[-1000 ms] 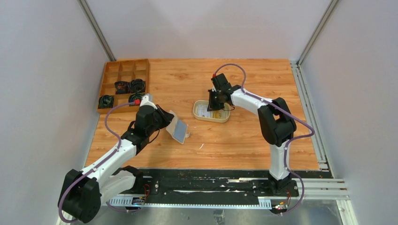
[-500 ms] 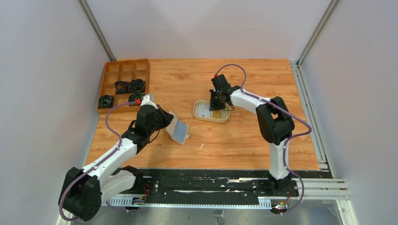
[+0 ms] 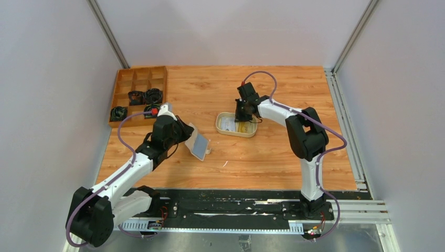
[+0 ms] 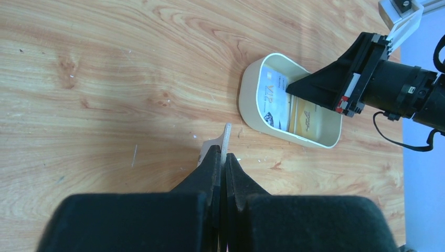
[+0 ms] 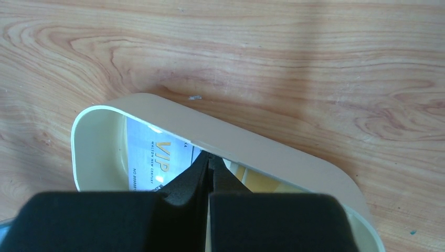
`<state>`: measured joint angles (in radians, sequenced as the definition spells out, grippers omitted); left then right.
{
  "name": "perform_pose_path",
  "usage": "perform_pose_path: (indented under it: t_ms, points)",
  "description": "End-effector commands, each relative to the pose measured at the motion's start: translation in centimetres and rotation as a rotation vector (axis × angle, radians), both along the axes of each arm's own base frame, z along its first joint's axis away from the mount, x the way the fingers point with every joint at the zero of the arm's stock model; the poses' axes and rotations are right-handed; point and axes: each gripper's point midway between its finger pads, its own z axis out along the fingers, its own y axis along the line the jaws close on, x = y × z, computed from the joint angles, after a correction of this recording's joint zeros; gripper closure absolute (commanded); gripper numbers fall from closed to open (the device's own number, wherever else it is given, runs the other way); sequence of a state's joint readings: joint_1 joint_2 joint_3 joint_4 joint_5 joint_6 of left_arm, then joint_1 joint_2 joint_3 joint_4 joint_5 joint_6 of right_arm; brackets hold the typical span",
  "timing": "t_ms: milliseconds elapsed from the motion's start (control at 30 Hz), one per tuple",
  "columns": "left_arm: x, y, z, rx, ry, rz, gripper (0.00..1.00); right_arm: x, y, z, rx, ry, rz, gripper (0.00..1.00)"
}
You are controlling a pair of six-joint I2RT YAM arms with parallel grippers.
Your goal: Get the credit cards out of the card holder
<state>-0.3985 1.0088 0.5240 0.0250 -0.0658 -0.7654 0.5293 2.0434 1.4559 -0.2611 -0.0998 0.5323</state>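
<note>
Wood-grain table [image 3: 273, 157], both arm bases at your near edge. Left gripper [image 4: 222, 156] is clenched on the card holder [image 3: 200, 145], which is held tilted above the table, left of centre. Beyond it, an oval tray [image 4: 245, 102] holds two credit cards [image 4: 273, 97], one whitish, one yellow-orange; judge the job partly done. Right gripper [image 5: 208, 159] hangs over the tray, fingers pressed together; you cannot tell whether they pinch a card. Holder pockets are too small to read, so remaining cards are unknown.

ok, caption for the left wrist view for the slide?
Left gripper, jaws shut on the card holder; beyond, two credit cards lie in the cream tray under the right gripper.
</note>
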Motion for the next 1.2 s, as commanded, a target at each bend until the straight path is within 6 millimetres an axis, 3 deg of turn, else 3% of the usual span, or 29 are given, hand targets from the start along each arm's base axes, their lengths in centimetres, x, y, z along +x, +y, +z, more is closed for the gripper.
perform_pose_path:
  t_ms: [0,667,1167]
  points:
    - [0.8,0.4,1.5,0.017,-0.034,0.015,1.00,0.1,-2.0,-2.2,-0.074,0.042,-0.047,1.00]
    - [0.0,1.0,1.4,0.026,-0.024,0.024,1.00,-0.4,-2.0,-1.9,-0.134,0.056,-0.010,1.00]
    - [-0.3,1.2,1.2,0.027,-0.016,0.027,1.00,-0.7,-1.7,-1.7,-0.154,0.061,0.018,0.83]
